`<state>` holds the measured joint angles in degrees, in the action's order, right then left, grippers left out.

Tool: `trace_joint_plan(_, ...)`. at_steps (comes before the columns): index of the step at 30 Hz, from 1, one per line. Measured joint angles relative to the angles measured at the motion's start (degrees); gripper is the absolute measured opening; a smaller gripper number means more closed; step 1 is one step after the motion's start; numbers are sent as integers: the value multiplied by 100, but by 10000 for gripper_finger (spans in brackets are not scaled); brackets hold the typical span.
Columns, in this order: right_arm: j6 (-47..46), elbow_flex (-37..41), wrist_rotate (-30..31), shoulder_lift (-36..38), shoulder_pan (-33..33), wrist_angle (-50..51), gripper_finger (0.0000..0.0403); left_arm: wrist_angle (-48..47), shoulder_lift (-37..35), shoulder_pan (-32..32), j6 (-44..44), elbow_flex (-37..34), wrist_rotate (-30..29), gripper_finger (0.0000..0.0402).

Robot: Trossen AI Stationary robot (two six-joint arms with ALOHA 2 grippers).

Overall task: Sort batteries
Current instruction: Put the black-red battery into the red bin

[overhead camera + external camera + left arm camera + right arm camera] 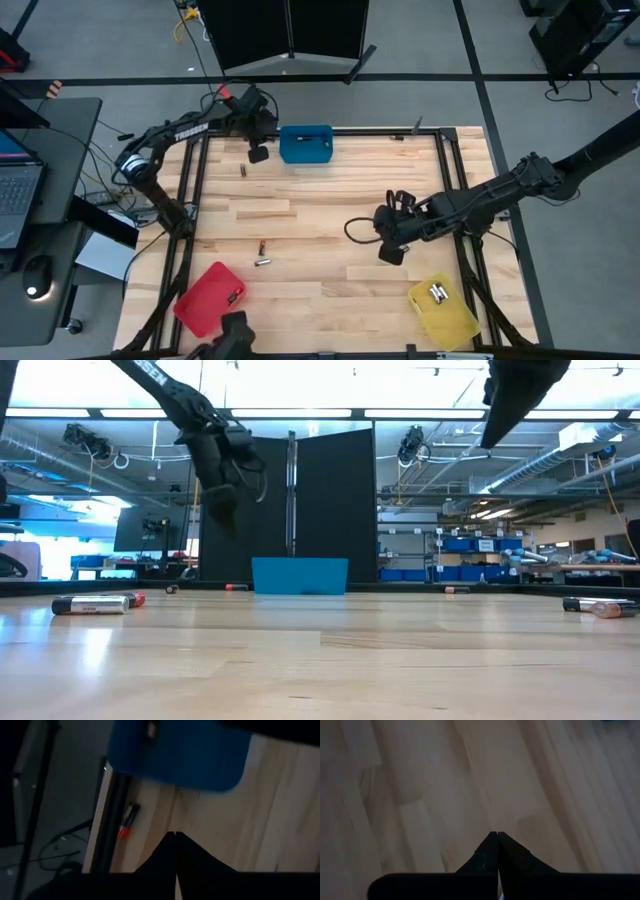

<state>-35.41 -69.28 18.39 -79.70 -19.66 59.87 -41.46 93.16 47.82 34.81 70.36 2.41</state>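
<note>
You are sitting mid-sort: batteries showing in the yellow bin (443, 310) and red bin (208, 297), a few lying loose on the counter (320, 215), left hand (258, 153) and right hand (391, 254) both pinched closed, holding nothing.

Two batteries (438, 293) in the front-right bin (452, 318); three more batteries (263, 255) on the table (330, 220) left of centre.

the tabletop (330, 210) was pale wood in glued strips, smooth with a soft sheen. the blue bin (306, 144), red bin (205, 300) and yellow bin (450, 315) looked like matt plastic. the batteries (90, 604) were glossy metal, silvery with reddish ends. the left pincer (258, 153) and right pincer (390, 255) looked matt black.
</note>
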Motion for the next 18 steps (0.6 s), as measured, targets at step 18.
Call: trace_joint_plan(18, 222, 2, 2, 0, 38, -128, 10, -436, 1709, 300, 1448, 921, -399, 18)
